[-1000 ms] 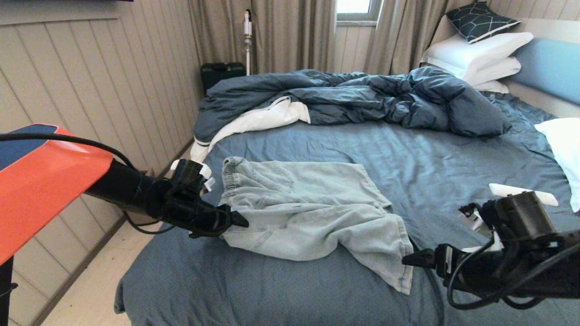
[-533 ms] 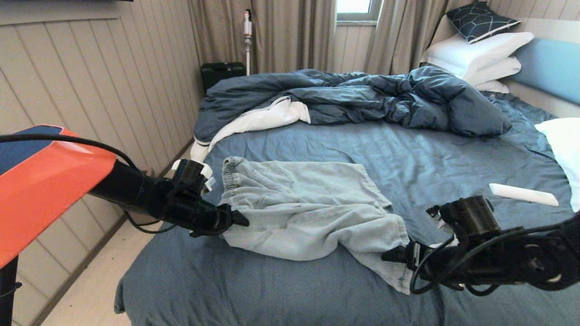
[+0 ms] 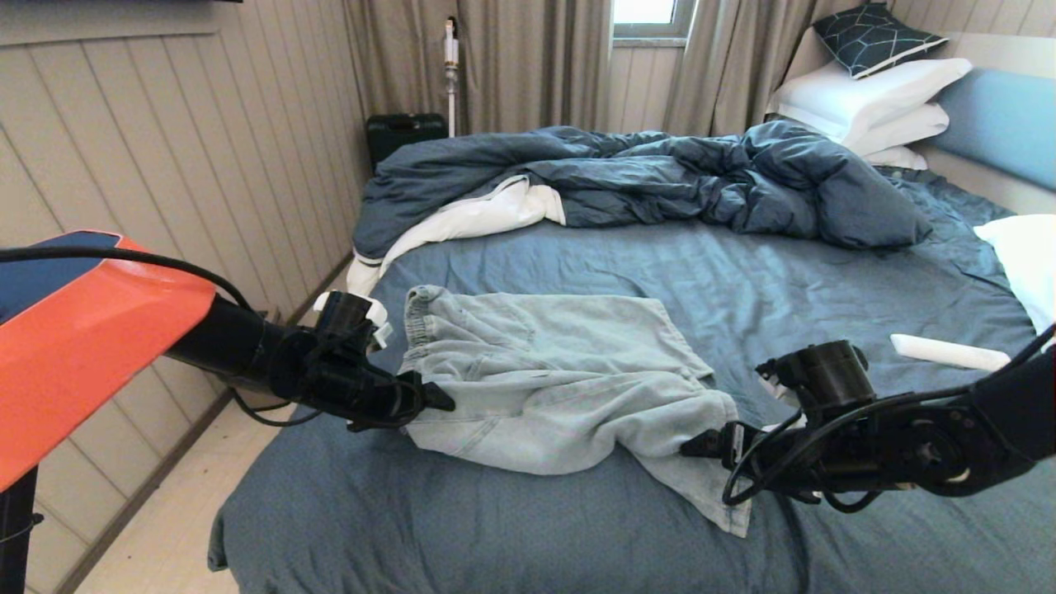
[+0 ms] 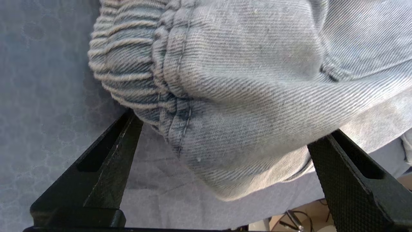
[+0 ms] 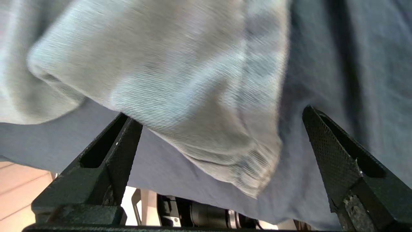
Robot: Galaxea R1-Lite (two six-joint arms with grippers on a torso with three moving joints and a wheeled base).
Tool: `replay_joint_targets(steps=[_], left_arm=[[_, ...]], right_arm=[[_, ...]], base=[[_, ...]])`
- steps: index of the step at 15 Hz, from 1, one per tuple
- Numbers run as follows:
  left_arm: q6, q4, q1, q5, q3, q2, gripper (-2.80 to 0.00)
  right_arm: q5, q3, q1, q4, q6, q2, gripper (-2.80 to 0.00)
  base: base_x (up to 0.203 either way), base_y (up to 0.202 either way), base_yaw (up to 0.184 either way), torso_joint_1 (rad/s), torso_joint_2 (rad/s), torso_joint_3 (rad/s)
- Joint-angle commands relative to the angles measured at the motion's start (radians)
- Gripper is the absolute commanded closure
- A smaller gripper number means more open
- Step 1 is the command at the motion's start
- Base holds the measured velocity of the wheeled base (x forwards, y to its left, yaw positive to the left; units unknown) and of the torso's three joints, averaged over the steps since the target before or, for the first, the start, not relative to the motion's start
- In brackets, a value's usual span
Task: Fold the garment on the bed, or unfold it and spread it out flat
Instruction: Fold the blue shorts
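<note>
The pale blue shorts (image 3: 561, 388) lie rumpled on the bed (image 3: 825, 280), waistband towards the left edge and one leg trailing to the near right. My left gripper (image 3: 437, 402) is at the near corner of the gathered waistband (image 4: 128, 64). It is open, and in the left wrist view the gripper (image 4: 231, 122) has that corner lying between its wide-spread fingers. My right gripper (image 3: 693, 450) is at the trailing leg's hem (image 5: 251, 167), also open, with the hem between its fingers (image 5: 328, 145). The drawstring is hidden.
A rumpled dark blue duvet (image 3: 660, 173) with white lining fills the far half of the bed. White pillows (image 3: 866, 99) are stacked by the headboard, with another pillow (image 3: 1023, 264) at the right. A white flat object (image 3: 949, 353) lies behind my right arm. The floor (image 3: 165, 528) drops away at the left.
My right arm has swung left and forward, bringing its gripper from beside the leg hem to over it. The left gripper and the shorts have hardly moved.
</note>
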Motion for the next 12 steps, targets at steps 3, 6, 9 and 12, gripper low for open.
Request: replay_joint_targets(steps=[3,6,9,12], left_arm=[[-0.002,-0.002,-0.001,-0.002,-0.002,0.003,-2.80],[-0.003,-0.004,-0.001,-0.002,-0.002,0.010,-2.80],[-0.001,-0.004,0.001,-0.002,-0.007,0.010,-2.80],[-0.003,-0.004,0.001,-0.002,-0.005,0.013,-2.80]], right_arm=[[0.002,-0.032,0.043,0.000,0.007,0.009,-2.80],[0.001,-0.032,0.068,-0.001,0.007,0.060,-2.80],[-0.001,-0.012,0.067,-0.001,0.007,0.063,-2.80],[-0.005,0.022,0.056,-0.004,-0.002,0.037,-2.80]], base=[[0.000,0.000,0.000,0.000,0.00,0.000],[0.000,0.000,0.000,0.000,0.00,0.000],[0.000,0.000,0.000,0.000,0.00,0.000],[0.000,0.000,0.000,0.000,0.00,0.000]])
